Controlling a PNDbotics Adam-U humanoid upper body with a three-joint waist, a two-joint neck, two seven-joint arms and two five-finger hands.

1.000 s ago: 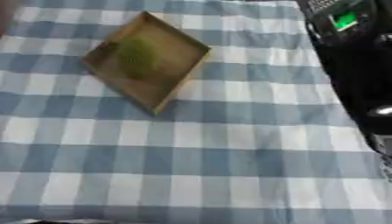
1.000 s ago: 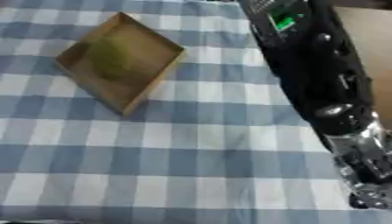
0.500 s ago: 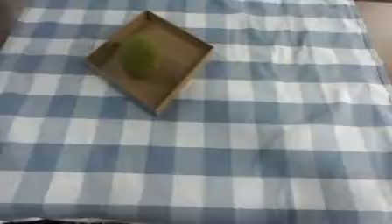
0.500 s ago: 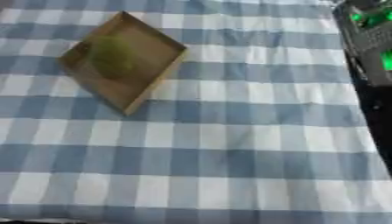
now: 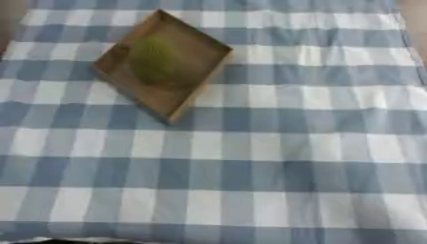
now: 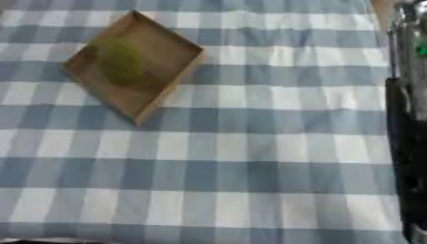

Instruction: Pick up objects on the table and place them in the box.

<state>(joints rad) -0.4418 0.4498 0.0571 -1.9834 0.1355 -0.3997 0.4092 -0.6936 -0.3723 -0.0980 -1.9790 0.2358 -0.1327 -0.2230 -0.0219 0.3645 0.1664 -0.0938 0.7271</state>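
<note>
Upper left of surface [image 5: 275, 157]: box [image 5: 179, 102] holds rounded green object [image 5: 154, 62], blurred; judged light, slightly yielding. Hold across widest part. Hands unseen, state unknown.

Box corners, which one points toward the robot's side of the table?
The corner of the box lowest in the view, below the green object; the other three sit farther up the checked cloth.

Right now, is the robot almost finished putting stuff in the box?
Looks nearly done. A green object already lies inside the box. Nothing is being carried; only the right arm shows at the edge, its hand out of view. No other loose objects show on the checked cloth.
</note>
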